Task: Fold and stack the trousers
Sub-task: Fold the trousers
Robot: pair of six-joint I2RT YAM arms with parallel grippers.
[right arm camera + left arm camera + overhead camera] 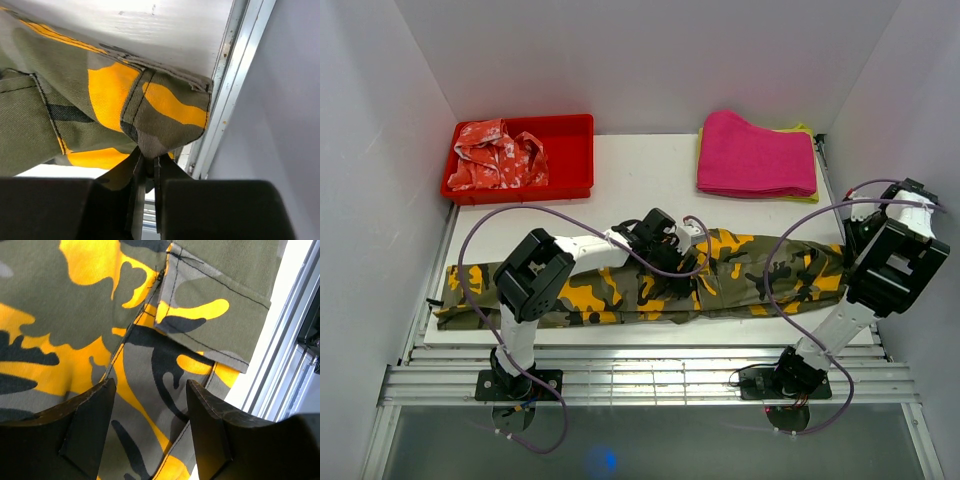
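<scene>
The camouflage trousers (620, 295) lie stretched left to right across the near part of the white table. My left gripper (695, 262) hovers over their middle. In the left wrist view it (150, 390) stands open, with the olive, grey and orange cloth (75, 315) and a stitched pocket flap lying flat under the fingers (95, 415). My right gripper (853, 238) is at the trousers' right end by the table's edge. In the right wrist view it (149, 160) is shut on a hemmed corner of the trousers (165, 115), which bunches up into the jaws.
A red tray (575, 150) at the back left holds a red-and-white garment (495, 155). A folded pink cloth (755, 155) lies at the back right. A metal rail (235, 90) and the grey wall run close along the right gripper. Slatted rails (650, 375) border the front.
</scene>
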